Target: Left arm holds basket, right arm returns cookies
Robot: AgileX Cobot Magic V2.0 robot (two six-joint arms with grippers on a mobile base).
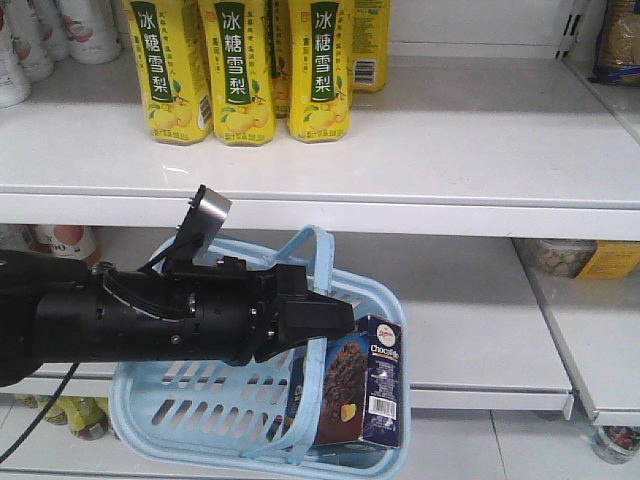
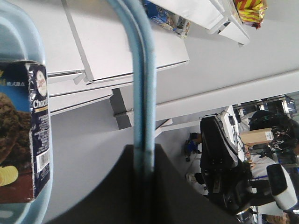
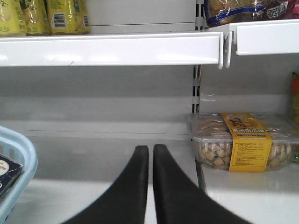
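Cookies (image 1: 362, 385) upright, inside light blue basket (image 1: 190, 408)

So the black left arm (image 1: 120, 320) comes in from the left side, pincer (image 1: 322, 322) clamped on a handle (image 1: 318, 243) of the light blue basket (image 1: 180, 410); cookie box (image 1: 365, 385) stands upright in the basket's right-hand end; yellow drink bottles (image 1: 240, 70) sit on the white shelf (image 1: 420, 150) above.

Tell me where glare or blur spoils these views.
Front view: mild glare on the top shelf. Left wrist view: left claw on the handle is a dark blur. Right wrist view: shelf edge glints; right claw is featureless black.
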